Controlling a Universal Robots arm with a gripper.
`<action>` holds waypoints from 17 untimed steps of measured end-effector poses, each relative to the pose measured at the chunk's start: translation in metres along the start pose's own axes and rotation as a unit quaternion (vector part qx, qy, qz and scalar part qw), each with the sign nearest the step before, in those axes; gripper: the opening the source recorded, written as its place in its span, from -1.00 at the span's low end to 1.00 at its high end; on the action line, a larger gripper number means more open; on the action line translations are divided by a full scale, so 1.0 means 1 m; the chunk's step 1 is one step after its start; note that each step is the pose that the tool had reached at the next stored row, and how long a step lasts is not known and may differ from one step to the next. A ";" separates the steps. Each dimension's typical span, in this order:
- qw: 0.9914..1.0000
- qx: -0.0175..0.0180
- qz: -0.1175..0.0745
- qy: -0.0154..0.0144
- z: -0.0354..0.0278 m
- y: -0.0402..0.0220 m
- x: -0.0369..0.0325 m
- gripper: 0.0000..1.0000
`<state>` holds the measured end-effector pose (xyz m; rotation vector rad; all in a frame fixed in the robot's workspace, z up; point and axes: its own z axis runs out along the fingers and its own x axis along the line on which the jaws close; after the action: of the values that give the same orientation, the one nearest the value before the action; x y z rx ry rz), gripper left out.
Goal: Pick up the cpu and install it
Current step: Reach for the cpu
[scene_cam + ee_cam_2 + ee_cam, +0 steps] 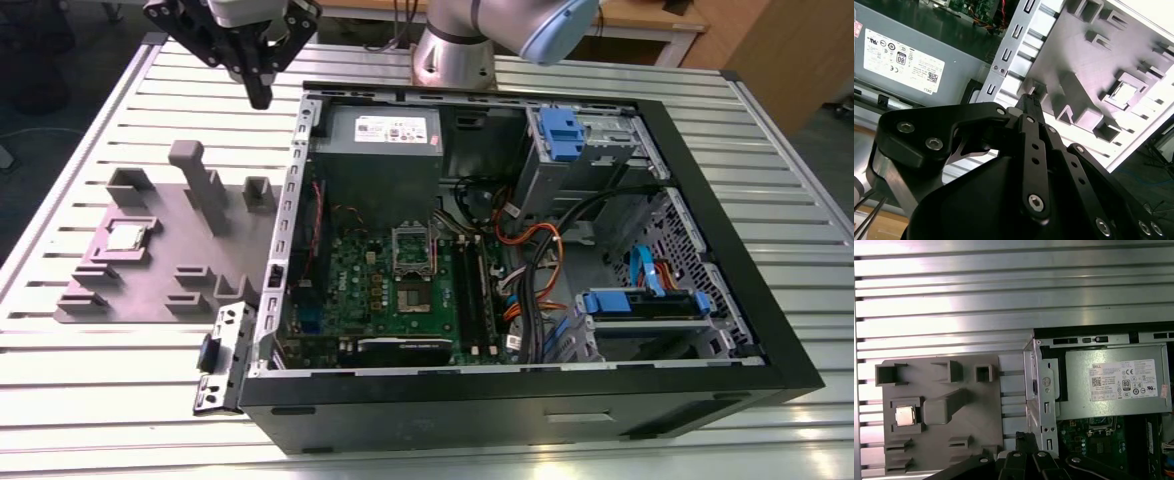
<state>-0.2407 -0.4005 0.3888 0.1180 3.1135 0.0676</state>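
Note:
The cpu (127,236) is a small silvery square lying in a recess of the grey fixture plate (174,225), on the table at the exterior view's left. Both wrist views show the cpu (905,416) (1124,93) in that recess. My gripper (258,98) hangs above the table behind the plate, near the open computer case's back corner, well apart from the cpu. Its black fingers meet at the tip (1031,100) with nothing held. The socket (414,262) sits on the green board inside the case.
The black computer case (747,300) lies open on the slatted metal table (80,400), with a grey power supply (380,135), cables and blue drive brackets inside. The fixture plate has several raised posts (200,185). The arm's base (454,50) stands behind the case.

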 end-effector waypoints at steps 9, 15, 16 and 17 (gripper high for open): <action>1.000 0.000 0.000 0.000 -0.0004 -0.0014 0.0180 -0.79; 1.000 0.000 0.000 0.000 -0.0001 -0.0017 0.0225 -0.79; 1.000 0.000 0.000 0.000 0.0000 -0.0018 0.0230 -0.79; 1.000 0.000 0.000 0.000 0.0000 -0.0018 0.0236 -0.79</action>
<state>-0.2643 -0.4005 0.3881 0.1181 3.1137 0.0675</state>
